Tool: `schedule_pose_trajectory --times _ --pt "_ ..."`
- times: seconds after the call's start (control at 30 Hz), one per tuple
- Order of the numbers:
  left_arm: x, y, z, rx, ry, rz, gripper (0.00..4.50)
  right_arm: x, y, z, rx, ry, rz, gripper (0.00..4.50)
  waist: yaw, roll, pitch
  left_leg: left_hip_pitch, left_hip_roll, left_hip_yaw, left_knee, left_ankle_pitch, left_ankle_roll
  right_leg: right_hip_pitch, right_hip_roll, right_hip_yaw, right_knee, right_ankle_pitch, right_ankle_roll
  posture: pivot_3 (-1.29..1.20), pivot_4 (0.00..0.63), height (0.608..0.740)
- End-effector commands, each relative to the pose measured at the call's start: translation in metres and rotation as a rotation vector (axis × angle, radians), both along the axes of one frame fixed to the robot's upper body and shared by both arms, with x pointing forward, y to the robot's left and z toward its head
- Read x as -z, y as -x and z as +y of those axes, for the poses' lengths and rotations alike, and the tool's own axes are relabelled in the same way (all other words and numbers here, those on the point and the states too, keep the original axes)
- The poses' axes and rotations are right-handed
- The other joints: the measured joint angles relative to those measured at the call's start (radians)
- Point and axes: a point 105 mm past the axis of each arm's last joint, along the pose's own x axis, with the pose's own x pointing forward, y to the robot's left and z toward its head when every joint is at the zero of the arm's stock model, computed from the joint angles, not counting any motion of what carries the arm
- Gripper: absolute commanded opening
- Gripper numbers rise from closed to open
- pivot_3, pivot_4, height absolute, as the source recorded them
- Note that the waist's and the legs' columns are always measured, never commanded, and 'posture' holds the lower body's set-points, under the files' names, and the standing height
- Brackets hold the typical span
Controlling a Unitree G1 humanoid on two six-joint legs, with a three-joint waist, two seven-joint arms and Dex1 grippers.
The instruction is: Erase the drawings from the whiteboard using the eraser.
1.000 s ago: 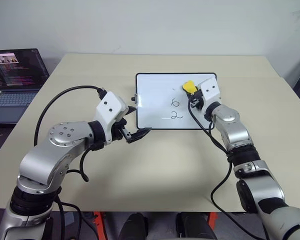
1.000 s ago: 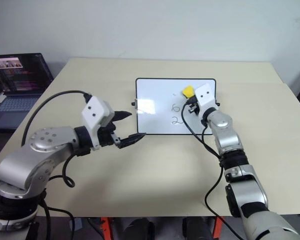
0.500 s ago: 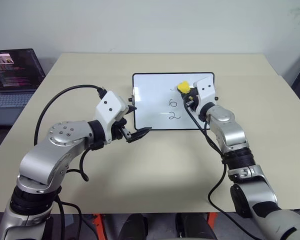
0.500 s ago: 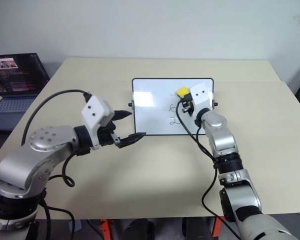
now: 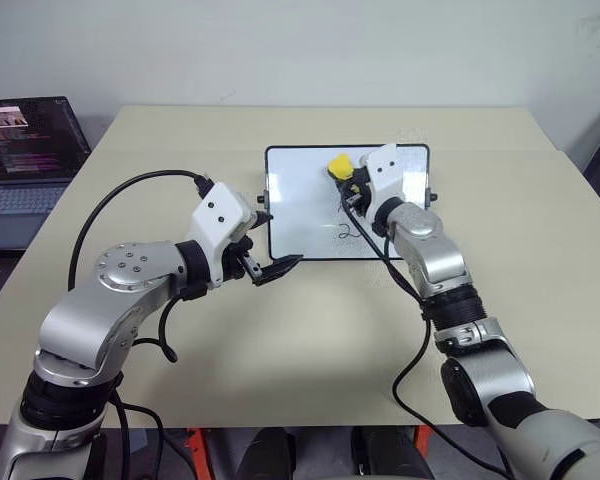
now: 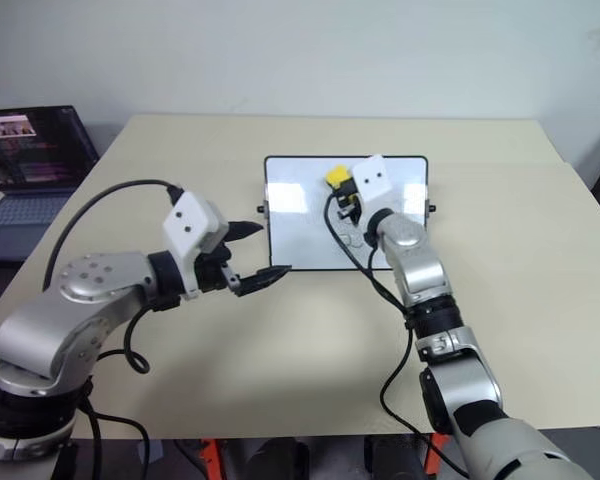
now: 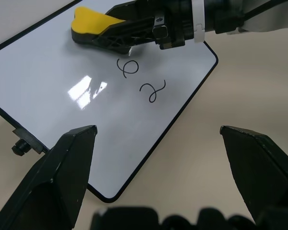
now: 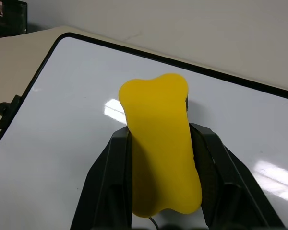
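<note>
The whiteboard (image 5: 300, 205) lies flat at the middle of the table. Two drawings remain in view on it, a squiggle like a 6 (image 7: 126, 68) and one like a 2 (image 7: 152, 91). My right gripper (image 5: 348, 182) is shut on the yellow eraser (image 5: 338, 164), gripping it by its sides. It holds the eraser's dark underside against the board near the far edge, just beyond the 6. My left gripper (image 5: 272, 241) hovers open at the board's near left corner with nothing between its fingers.
An open laptop (image 5: 28, 140) sits at the far left of the beige table (image 5: 310, 330). Black cables hang from both wrists over the table, the right one trailing across the board's near right part.
My right gripper has slid the eraser leftward along the board's far part, from above the right side to just above the marks. The left arm has stayed put.
</note>
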Motion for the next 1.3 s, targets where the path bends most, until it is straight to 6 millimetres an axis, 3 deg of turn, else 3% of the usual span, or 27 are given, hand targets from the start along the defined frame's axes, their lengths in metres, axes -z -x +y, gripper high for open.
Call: schedule_pose_trajectory --times 0.03,0.23,0.6,1.07,1.3 --pt "-0.013 0.002 -0.001 -0.002 0.004 -0.06 4.5 -0.008 -0.001 0.01 -0.03 0.02 -0.054 1.37 0.0 0.0 0.0 0.0 0.0 0.0 0.0 0.0 0.0 0.0 0.0 0.0 0.0 0.0 0.0 0.0 0.15 0.74" --pt "-0.013 0.002 0.0 -0.015 0.006 -0.062 4.5 0.007 -0.007 -0.001 -0.009 0.097 -0.041 1.37 0.0 0.0 0.0 0.0 0.0 0.0 0.0 0.0 0.0 0.0 0.0 0.0 0.0 0.0 0.0 0.0 0.15 0.74" --pt "-0.012 0.0 -0.001 -0.011 0.014 -0.057 4.5 0.014 -0.012 -0.025 0.042 0.139 -0.023 1.37 0.003 0.0 0.0 0.001 0.0 -0.001 0.001 0.0 0.0 0.001 0.0 0.0 0.001 0.0 0.0 0.0 0.15 0.74" --pt "-0.011 -0.001 -0.003 0.002 0.017 -0.058 4.5 0.029 -0.005 -0.074 0.129 0.192 0.012 1.37 0.004 -0.001 0.0 0.001 0.0 -0.001 0.002 0.0 0.0 0.002 0.0 -0.001 0.001 0.0 0.0 0.0 0.15 0.74" --pt "-0.012 -0.001 -0.004 0.01 0.013 -0.061 4.5 0.019 -0.005 -0.076 0.145 0.157 -0.005 1.37 0.004 -0.001 0.0 0.002 0.0 -0.001 0.002 0.0 0.0 0.002 0.0 -0.001 0.001 0.0 0.0 0.0 0.15 0.74"
